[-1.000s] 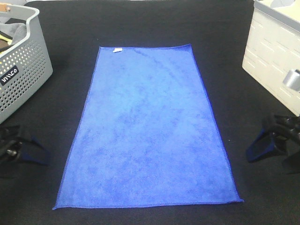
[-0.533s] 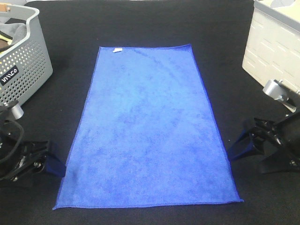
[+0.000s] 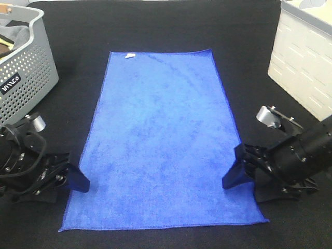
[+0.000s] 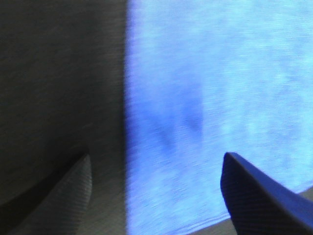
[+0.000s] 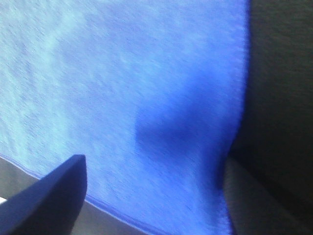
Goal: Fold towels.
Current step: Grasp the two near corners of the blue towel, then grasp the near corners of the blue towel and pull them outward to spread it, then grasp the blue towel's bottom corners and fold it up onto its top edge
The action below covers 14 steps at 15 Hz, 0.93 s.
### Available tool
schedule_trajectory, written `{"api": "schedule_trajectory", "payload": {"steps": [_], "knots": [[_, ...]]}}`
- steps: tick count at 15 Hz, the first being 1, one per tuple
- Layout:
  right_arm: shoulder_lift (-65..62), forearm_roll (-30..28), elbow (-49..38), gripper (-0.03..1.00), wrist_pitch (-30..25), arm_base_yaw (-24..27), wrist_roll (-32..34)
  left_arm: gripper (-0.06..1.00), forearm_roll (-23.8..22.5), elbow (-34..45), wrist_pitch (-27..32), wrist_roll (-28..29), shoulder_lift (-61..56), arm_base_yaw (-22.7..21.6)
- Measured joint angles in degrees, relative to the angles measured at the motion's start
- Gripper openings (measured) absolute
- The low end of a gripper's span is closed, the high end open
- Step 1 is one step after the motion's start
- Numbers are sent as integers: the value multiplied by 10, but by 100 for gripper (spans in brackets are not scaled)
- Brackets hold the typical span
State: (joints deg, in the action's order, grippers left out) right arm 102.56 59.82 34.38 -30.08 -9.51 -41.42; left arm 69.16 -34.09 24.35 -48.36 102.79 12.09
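The royal-blue towel lies flat and unfolded on the black table, its white tag at the far left corner. My left gripper is low at the towel's left long edge near the front corner, open. In the left wrist view the left gripper straddles that towel hem. My right gripper is low at the right long edge near the front, open. In the right wrist view the right gripper spans that towel edge. Neither holds anything.
A grey perforated basket with cloths inside stands at the back left. A white slotted crate stands at the back right. The black table surrounds the towel on all sides.
Both arms have moved inward from the table's sides to the towel's long edges near the front corners. Both grippers stay open. The towel has not moved.
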Motion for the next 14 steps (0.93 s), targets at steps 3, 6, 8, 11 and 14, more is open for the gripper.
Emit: {"api": "schedule_trajectory", "payload": {"steps": [3, 6, 8, 11, 14], "knots": [[18, 49, 8, 67, -1, -7, -4, 70, 32, -33, 20, -16, 35, 31], [31, 52, 14, 34, 8, -7, -15, 44, 38, -50, 22, -10, 55, 51], [33, 49, 14, 23, 13, -7, -15, 27, 36, -50, 22, -8, 60, 52], [37, 38, 14, 0, 16, -7, -15, 2, 32, -48, 18, -6, 64, 52], [17, 9, 13, 0, 2, -8, 1, 2, 17, -46, 25, 2, 56, 52]]}}
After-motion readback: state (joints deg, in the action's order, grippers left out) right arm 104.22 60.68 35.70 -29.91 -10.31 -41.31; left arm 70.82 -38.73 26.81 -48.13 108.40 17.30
